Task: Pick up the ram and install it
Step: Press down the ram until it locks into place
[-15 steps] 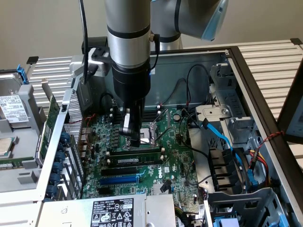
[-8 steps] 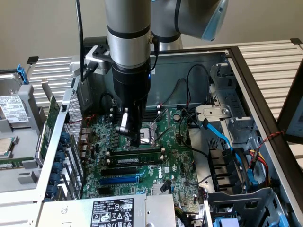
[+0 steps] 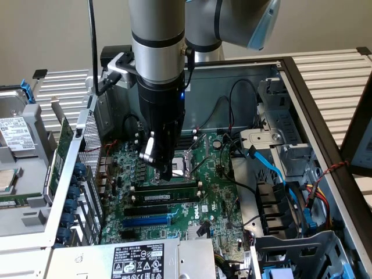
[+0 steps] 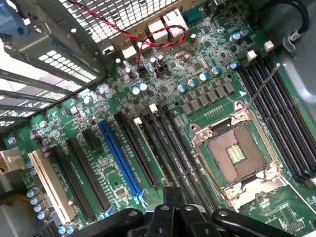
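The pincer (image 3: 164, 172), whose fingers' state cannot be told, is held low over the green board (image 3: 218, 174), just above the memory stick (image 3: 168, 197); a square, centred descent is judged wise.

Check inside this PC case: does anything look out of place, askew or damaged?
The CPU socket sits bare, with no cooler on it, and its thin metal lever sticks up unlatched. The ram lies along the black slots, close to the gripper. No damage shows.
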{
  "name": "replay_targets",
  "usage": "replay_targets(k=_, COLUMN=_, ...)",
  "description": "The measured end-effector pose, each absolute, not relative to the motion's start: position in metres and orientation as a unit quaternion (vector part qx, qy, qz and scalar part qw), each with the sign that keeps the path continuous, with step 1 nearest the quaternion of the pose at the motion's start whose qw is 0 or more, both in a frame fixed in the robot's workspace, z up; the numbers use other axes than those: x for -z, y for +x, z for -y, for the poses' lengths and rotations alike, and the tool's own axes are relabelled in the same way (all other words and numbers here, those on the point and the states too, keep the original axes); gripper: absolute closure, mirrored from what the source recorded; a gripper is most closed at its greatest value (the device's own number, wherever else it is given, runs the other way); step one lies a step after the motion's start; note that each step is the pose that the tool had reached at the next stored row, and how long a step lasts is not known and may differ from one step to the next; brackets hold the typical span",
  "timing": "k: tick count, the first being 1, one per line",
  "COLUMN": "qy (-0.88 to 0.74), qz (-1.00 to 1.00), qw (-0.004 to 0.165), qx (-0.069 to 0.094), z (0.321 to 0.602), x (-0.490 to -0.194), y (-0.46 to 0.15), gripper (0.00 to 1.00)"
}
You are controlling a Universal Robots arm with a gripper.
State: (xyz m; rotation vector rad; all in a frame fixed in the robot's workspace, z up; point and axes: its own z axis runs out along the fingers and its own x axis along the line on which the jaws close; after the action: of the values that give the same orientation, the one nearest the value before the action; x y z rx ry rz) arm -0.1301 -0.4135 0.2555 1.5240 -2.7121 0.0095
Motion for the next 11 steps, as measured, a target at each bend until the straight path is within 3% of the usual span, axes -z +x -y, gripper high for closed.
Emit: replay_targets(k=11, qy=0.411, qz=0.912, qw=0.014, qx=0.001, z=0.4135, x=-0.2552, y=-0.1301, gripper=0.9)
